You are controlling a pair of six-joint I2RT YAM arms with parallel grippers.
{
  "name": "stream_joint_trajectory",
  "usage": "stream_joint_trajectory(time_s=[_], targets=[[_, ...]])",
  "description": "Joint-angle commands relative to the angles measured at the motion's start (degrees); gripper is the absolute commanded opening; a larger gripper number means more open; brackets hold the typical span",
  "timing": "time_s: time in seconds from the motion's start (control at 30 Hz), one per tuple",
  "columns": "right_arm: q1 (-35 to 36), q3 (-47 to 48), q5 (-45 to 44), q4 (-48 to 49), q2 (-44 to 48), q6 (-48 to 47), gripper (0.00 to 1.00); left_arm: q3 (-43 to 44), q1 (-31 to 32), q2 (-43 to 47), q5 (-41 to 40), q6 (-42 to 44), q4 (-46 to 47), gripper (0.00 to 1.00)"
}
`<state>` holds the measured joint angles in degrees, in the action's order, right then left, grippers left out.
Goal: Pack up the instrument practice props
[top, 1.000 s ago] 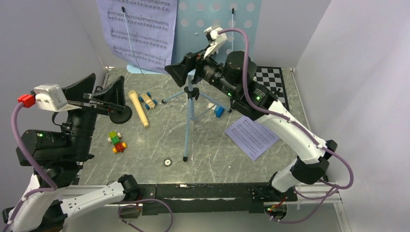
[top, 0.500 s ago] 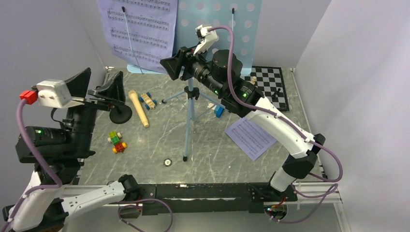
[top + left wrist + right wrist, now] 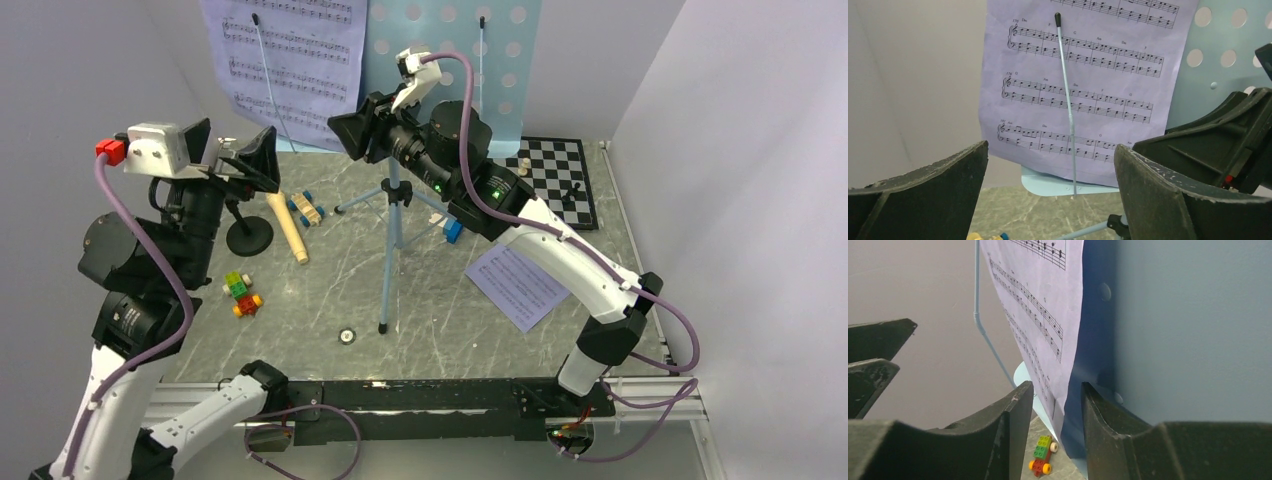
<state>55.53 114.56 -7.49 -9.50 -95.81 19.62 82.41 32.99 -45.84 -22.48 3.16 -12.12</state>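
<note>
Props for instrument practice all look unpacked, seen from above. The music stand (image 3: 395, 215) is upright on its tripod mid-table, with a clipped page (image 3: 290, 60) on its far panel. A loose page (image 3: 520, 285) lies flat to the right. The microphone (image 3: 288, 228) lies left of the tripod, just beside the mic stand (image 3: 249, 238). No box or bag shows, so every step seems left to do. The left gripper (image 3: 245, 160) hangs raised over the mic stand, and the right gripper (image 3: 355, 135) is up at the clipped page's right edge. Room is tight: the side walls close in, and the tripod legs splay between the toy car (image 3: 242, 293) on the left and the chessboard (image 3: 560, 170) at far right.

From the left wrist, its fingers (image 3: 923, 190) are spread wide and empty, facing the clipped page. A wire retainer (image 3: 1068, 100) pins the page above the stand's ledge (image 3: 1048, 182). The right gripper crowds in at the right, so the two arms could clash.

From the right wrist, the fingers (image 3: 1008, 430) are parted narrowly, with the clipped page's hanging edge lined up in the gap. Whether they touch it I cannot tell. The toy car lies on the table below.
</note>
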Motion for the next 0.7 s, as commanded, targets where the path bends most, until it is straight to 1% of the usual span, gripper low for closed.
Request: stream_joint_trajectory(time_s=[0.0, 0.1, 0.23, 0.4, 0.5, 0.67], targets=[[0.28, 2.48, -1.34, 2.12, 0.59, -1.34, 0.43, 2.91, -8.99, -1.44, 15.07, -11.80, -1.90, 0.99], [0.26, 1.93, -1.63, 2.58, 1.00, -1.75, 0.41, 2.31, -14.25, -1.88, 21.12, -16.87, 0.02, 0.99], [0.24, 1.94, -1.79, 2.68, 1.15, -2.17, 0.39, 2.47, -16.20, -2.60, 24.84, -20.38, 3.01, 0.99], [0.28, 0.85, -2.40, 3.20, 1.81, -2.43, 0.34, 3.50, -19.44, -4.77, 27.65, -23.84, 5.11, 0.99], [0.24, 0.56, -2.71, 3.15, 2.12, -2.64, 0.28, 3.26, -22.09, -5.94, 29.06, -26.35, 6.75, 0.99], [0.26, 0.67, -2.37, 2.85, 2.21, -3.09, 0.14, 4.15, -25.40, -8.67, 31.43, -29.55, 9.32, 0.94]])
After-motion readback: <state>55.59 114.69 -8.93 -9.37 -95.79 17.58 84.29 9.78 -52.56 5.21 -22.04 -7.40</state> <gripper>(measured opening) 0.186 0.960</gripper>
